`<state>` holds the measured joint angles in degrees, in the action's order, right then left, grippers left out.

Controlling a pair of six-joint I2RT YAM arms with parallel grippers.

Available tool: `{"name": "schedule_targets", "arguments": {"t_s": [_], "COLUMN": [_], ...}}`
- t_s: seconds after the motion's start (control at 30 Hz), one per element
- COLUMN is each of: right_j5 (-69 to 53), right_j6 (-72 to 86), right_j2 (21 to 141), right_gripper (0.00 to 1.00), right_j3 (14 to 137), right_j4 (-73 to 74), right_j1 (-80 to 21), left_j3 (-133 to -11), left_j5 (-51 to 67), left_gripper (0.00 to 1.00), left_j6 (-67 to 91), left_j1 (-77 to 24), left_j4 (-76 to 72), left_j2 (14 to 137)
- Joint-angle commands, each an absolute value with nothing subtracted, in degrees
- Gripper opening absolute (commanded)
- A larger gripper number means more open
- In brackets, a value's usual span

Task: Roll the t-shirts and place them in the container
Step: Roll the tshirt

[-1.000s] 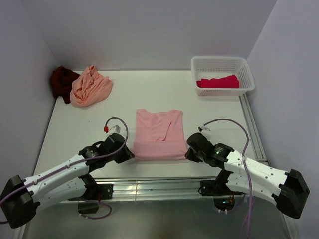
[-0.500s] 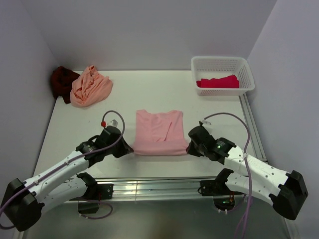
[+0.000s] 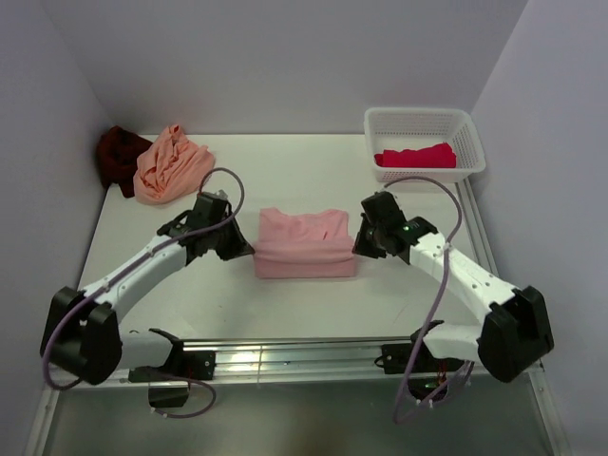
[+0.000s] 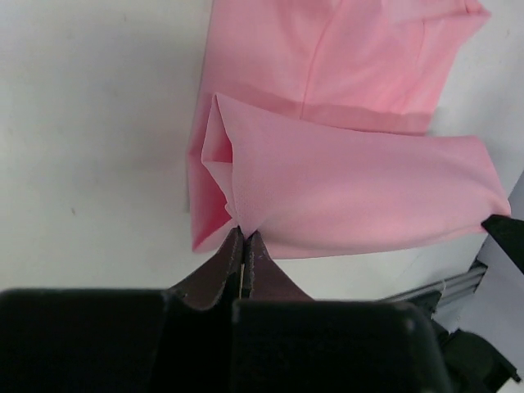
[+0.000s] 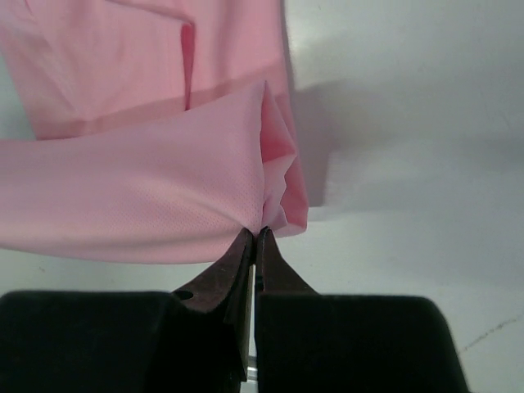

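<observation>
A light pink t-shirt [image 3: 304, 243] lies mid-table, its near part rolled into a thick fold [image 3: 304, 260] over the flat part. My left gripper [image 3: 247, 253] is shut on the roll's left end [image 4: 243, 231]. My right gripper [image 3: 357, 249] is shut on the roll's right end [image 5: 259, 232]. In both wrist views the cloth [image 4: 360, 192] [image 5: 131, 205] is pinched at the fingertips and stretches between them. A peach-orange t-shirt [image 3: 171, 163] and a dark maroon one [image 3: 118, 158] lie crumpled at the back left. A crimson-pink one [image 3: 416, 156] sits in the basket.
A white lattice basket [image 3: 424, 122] stands at the back right corner. A metal rail [image 3: 285, 359] runs along the near table edge between the arm bases. Walls close in the left, back and right sides.
Both grippers have moved away from me across the table, carrying the pink shirt's near edge with them. The fold has grown thicker and less flat shirt shows beyond it.
</observation>
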<state>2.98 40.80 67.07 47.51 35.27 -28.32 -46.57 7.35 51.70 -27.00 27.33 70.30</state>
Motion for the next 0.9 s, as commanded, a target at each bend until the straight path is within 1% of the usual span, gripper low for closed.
{"name": "schedule_targets", "arguments": {"t_s": [0.0,0.03,0.1,0.13,0.2,0.33,0.47,0.63,0.87], "right_j5": [2.6,2.0,0.3,0.3,0.3,-2.8,-6.7,-6.7,-3.1], "right_j6": [36.0,35.6,35.2,35.1,35.1,35.1,36.8,39.8,48.4], "right_j2": [74.5,76.5,81.5,82.2,81.7,79.5,73.9,65.1,57.0], "right_gripper": [0.01,0.01,0.00,0.00,0.00,0.00,0.00,0.00,0.00], "right_j3": [53.3,55.2,57.3,57.6,57.0,56.4,52.6,44.3,31.2], "right_j4": [33.6,33.1,32.6,32.3,30.9,30.8,30.0,29.5,27.0], "right_j1": [-25.4,-25.0,-23.5,-23.1,-23.2,-23.1,-23.3,-26.4,-35.8], "left_j3": [-53.0,-54.7,-56.7,-56.9,-55.8,-54.0,-50.8,-39.9,-24.5], "left_j5": [8.3,9.0,10.5,10.8,11.2,10.7,11.1,11.7,9.2], "left_gripper": [0.00,0.00,0.00,0.00,0.00,0.00,0.00,0.00,0.00], "left_j6": [45.8,45.0,44.5,44.5,44.9,46.1,46.9,50.8,57.4], "left_j1": [-23.6,-22.5,-21.5,-20.6,-20.2,-20.2,-20.3,-23.3,-30.9], "left_j4": [26.7,26.2,25.1,24.5,23.2,23.1,24.9,23.6,19.6], "left_j2": [77.1,80.8,84.4,86.2,85.7,79.7,72.6,62.4,55.3]}}
